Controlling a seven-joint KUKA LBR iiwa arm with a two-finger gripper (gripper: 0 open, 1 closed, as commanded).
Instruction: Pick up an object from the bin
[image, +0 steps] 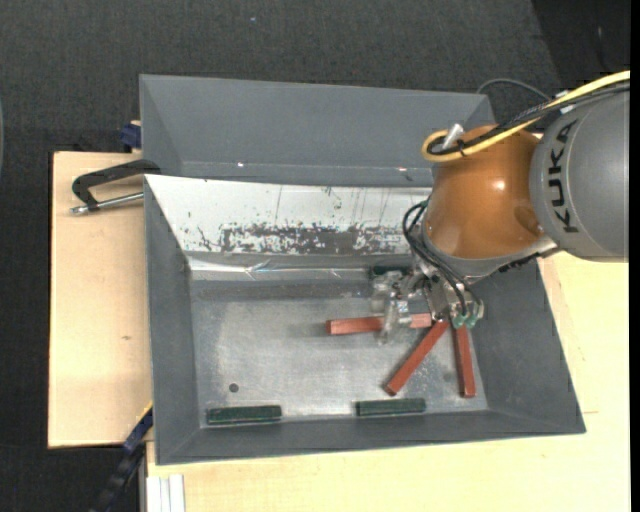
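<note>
My gripper (395, 306) is low in the bin's right half, under the orange wrist cover. It sits right over a flat red bar (352, 326) that lies crosswise on the floor, its left end sticking out from under the gripper. A second red bar (414, 360) slants down to the left just below the gripper. A third red bar (465, 366) lies nearly upright to the right of it.
Two dark green bars lie along the front wall, one at the left (243, 413) and one near the middle (390, 407). A small dark dot (233, 389) marks the floor at the left. The arm and orange cover hang over the bin's right rear corner.
</note>
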